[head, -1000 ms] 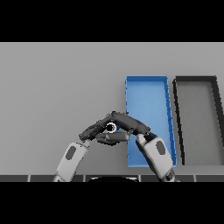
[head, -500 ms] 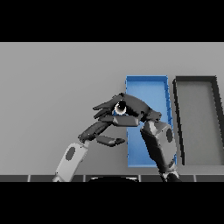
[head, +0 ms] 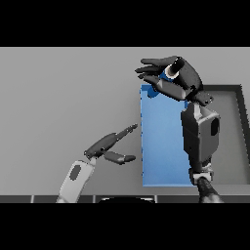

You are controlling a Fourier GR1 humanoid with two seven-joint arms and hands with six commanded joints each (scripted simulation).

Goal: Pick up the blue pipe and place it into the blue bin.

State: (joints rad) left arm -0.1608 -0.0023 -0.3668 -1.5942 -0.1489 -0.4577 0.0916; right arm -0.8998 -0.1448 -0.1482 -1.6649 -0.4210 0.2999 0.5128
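My right hand (head: 179, 82) is raised over the far end of the blue bin (head: 161, 146), fingers and thumb curled round the pipe. Only the pipe's white-ringed end (head: 172, 70) and part of its blue body show between them; the rest is hidden inside the hand. The bin is a long open blue tray right of centre, and my right forearm crosses its right side. My left hand (head: 105, 145) hovers over the grey table just left of the bin's left wall, open, with straight fingers pointing at the bin and nothing in it.
A dark grey bin (head: 229, 141) of like shape stands right beside the blue one, at the table's right edge. The grey table (head: 63, 97) stretches to the left and far side.
My right hand has risen and moved farther away and rightward with the pipe, over the blue bin's far end. The left hand has let go of the pipe and drawn back, open.
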